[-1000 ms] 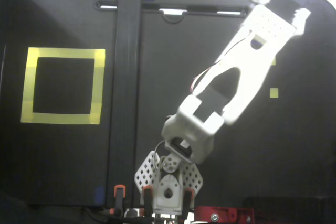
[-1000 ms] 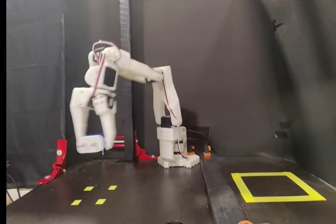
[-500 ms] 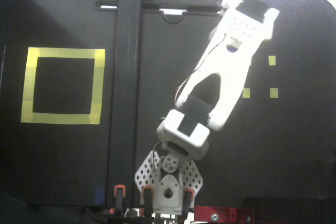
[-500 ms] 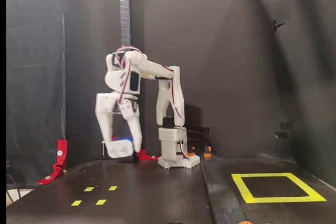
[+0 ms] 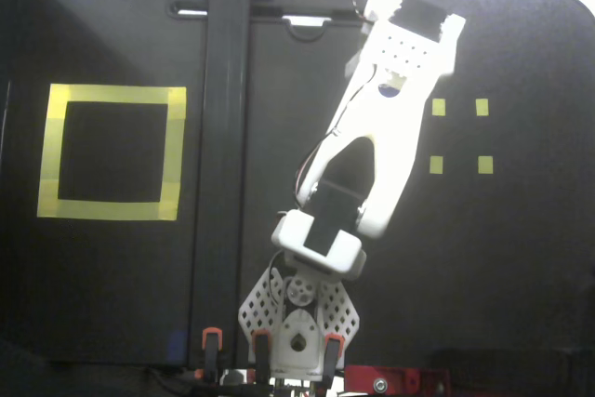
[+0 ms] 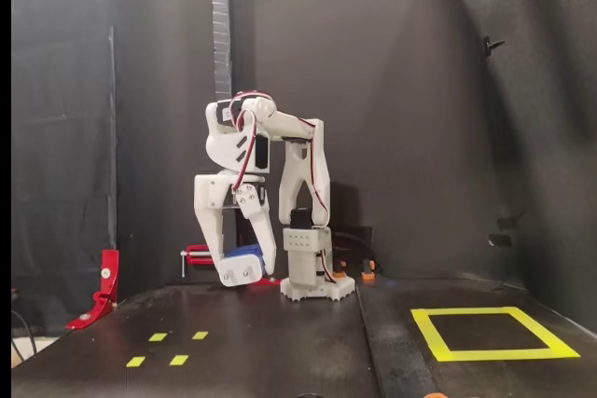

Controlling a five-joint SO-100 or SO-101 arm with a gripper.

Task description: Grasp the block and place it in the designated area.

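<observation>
Swung nearer its base, claw (image 6: 241,267) grips the block (image 6: 244,254) aloft; prongs hidden; designated area (image 6: 492,332) well apart.

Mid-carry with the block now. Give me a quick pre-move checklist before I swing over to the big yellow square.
1. Block in gripper: ok, blue shows between the fingers.
2. Block clear of the table: ok, held above it in the side fixed view.
3. Designated area free of things: ok in both fixed views.
4. Raised black strip between arm and square: not ok, must be cleared.
5. Grip firmness: cannot tell.
</observation>
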